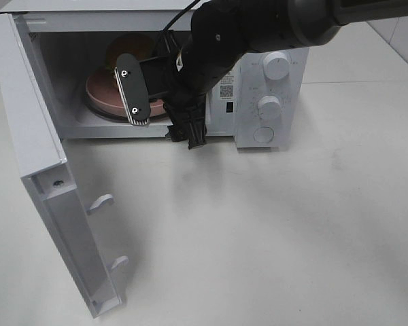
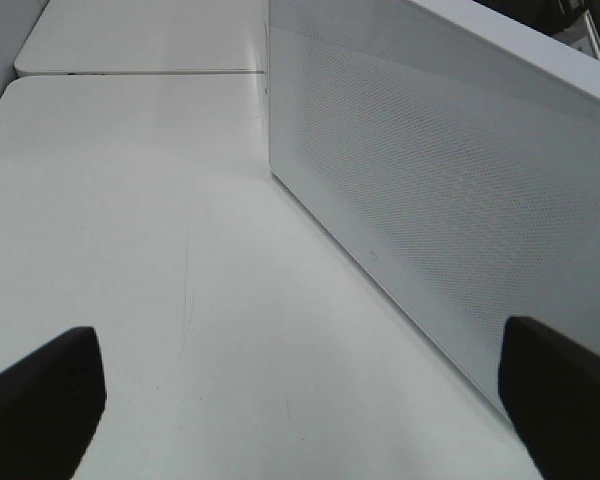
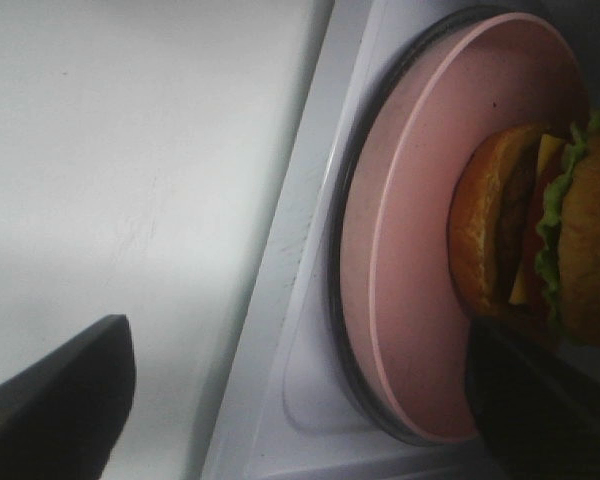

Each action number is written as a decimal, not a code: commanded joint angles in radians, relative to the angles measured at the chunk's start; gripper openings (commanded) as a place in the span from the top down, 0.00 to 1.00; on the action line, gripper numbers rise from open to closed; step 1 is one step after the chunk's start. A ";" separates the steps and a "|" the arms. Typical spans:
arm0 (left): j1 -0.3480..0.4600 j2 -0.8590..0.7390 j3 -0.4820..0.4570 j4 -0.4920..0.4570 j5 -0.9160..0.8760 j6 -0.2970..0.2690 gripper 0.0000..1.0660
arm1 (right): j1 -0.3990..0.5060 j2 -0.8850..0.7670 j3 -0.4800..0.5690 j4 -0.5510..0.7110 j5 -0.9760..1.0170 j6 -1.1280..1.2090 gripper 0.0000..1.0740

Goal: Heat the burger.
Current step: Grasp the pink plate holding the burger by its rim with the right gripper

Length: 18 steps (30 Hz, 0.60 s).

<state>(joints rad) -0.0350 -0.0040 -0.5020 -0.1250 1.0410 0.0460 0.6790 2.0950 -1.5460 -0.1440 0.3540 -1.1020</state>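
The burger (image 1: 131,49) (image 3: 540,225), with a golden bun, green lettuce and cheese, sits on a round pink plate (image 1: 100,92) (image 3: 410,260) inside the open white microwave (image 1: 272,102). My right gripper (image 1: 163,114) (image 3: 300,350) is at the oven's mouth, just in front of the plate. Its jaws are open with nothing between them. One of its fingers (image 3: 540,410) lies close beside the burger. My left gripper (image 2: 300,375) is open over the bare table, facing the meshed outer face of the microwave door (image 2: 440,180).
The microwave door (image 1: 47,176) stands swung out to the left, with two latch hooks on its inner edge. The control panel with knobs (image 1: 275,68) is to the right of the cavity. White table (image 1: 279,231) spreads in front.
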 commanded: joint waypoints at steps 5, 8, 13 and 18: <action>0.003 -0.020 0.001 -0.004 -0.003 0.001 0.06 | 0.001 0.093 -0.117 -0.025 0.030 0.018 0.22; 0.003 -0.020 0.001 -0.004 -0.003 0.001 0.06 | 0.001 0.129 -0.157 -0.025 0.032 0.029 0.22; 0.003 -0.020 0.001 -0.003 -0.003 0.001 0.06 | 0.000 0.191 -0.225 -0.025 0.032 0.058 0.23; 0.003 -0.020 0.001 0.000 -0.003 0.001 0.06 | -0.002 0.256 -0.305 -0.025 0.049 0.076 0.23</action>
<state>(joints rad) -0.0350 -0.0040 -0.5020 -0.1240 1.0410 0.0460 0.6790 2.3500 -1.8400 -0.1670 0.3920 -1.0410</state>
